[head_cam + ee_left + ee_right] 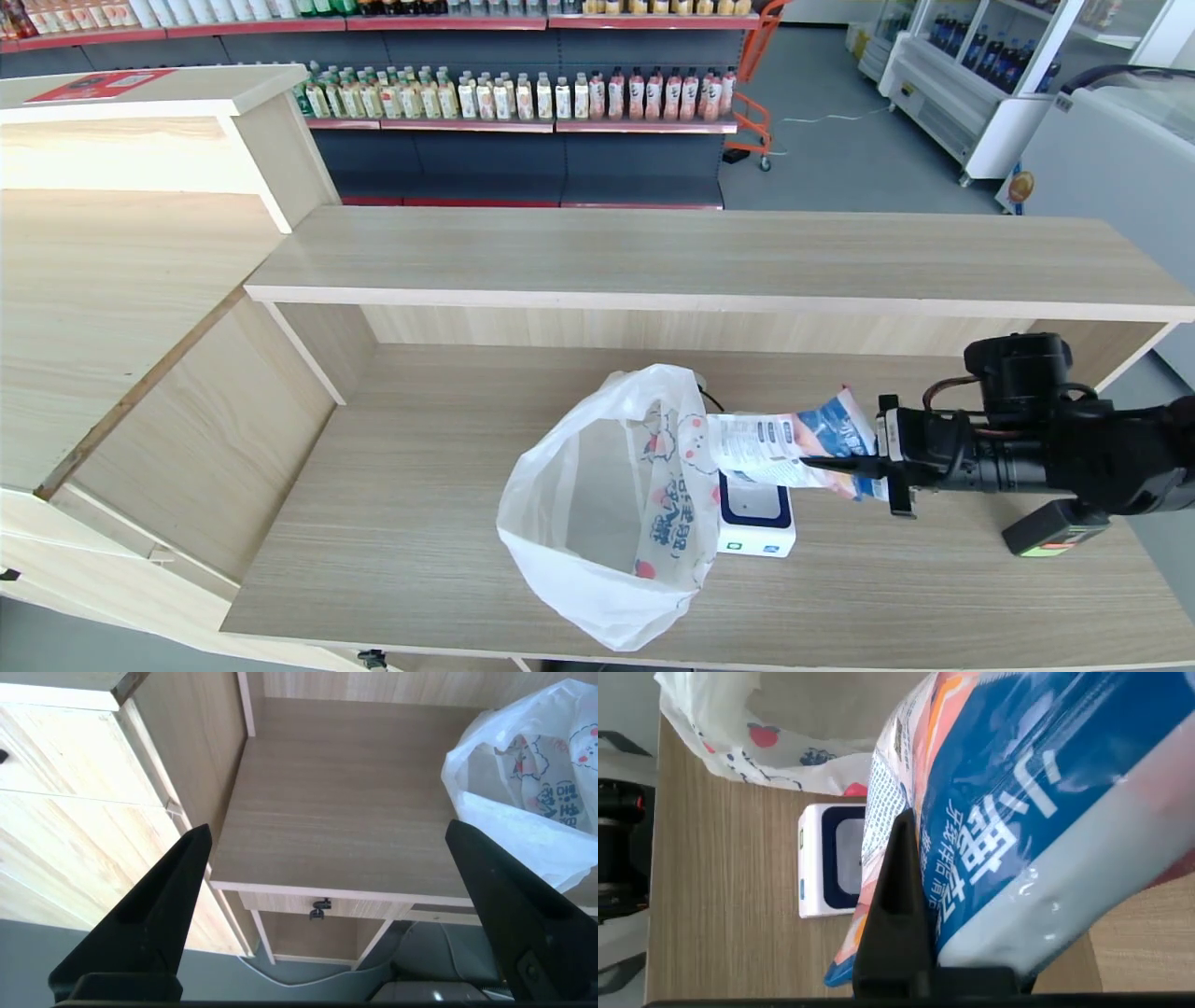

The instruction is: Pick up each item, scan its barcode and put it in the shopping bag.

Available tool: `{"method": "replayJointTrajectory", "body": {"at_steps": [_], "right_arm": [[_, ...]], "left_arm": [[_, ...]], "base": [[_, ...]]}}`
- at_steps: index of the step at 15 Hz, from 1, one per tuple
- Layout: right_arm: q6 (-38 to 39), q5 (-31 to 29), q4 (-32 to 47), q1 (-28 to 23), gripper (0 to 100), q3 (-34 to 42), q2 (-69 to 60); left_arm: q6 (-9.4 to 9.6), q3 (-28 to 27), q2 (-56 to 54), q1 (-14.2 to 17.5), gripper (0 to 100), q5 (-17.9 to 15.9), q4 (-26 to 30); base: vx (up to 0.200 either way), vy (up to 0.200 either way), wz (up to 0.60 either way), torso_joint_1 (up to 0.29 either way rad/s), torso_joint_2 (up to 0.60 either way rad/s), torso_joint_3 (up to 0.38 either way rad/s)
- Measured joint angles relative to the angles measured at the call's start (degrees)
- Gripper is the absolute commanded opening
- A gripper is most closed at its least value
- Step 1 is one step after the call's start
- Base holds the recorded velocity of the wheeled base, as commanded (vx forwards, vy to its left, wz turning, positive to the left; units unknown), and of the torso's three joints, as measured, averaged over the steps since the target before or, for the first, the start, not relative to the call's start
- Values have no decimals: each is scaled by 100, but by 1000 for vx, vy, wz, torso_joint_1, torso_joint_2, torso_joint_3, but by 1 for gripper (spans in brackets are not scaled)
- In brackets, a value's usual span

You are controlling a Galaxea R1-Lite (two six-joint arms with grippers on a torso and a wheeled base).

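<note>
The right arm extends level over the tabletop [420, 523] from the robot's right, wrist tilted downward. The right gripper [840, 467] is clamped on one end of a blue, white and orange packet of dental floss picks. The packet lies flat in the air just above the white scanner [758, 523], its free end beside the open shopping bag [560, 569]. The left gripper [327, 829] hangs over the tabletop's near edge, fingers spread wide and empty.

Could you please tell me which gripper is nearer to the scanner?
Right. The right gripper holds a packet just above the scanner; the left gripper hangs open off the counter's near edge, beyond the bag.
</note>
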Motion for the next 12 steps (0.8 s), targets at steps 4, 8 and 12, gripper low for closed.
{"method": "replayJointTrajectory", "body": {"at_steps": [4,8,12], "right_arm": [[5029,-758,12,80,0,413,-1362],[8764,-2822,79,1191,0,589,-1957],[9478,-3035,226,1790,0,308,-1718]], "left_arm": [[-2,0,0,0,100,2,0],[0,0,0,0,100,0,0],[0,0,0,0,100,0,0]], "base": [[0,0,0,0,0,0],[0,0,0,0,0,0],[0,0,0,0,0,0]]}}
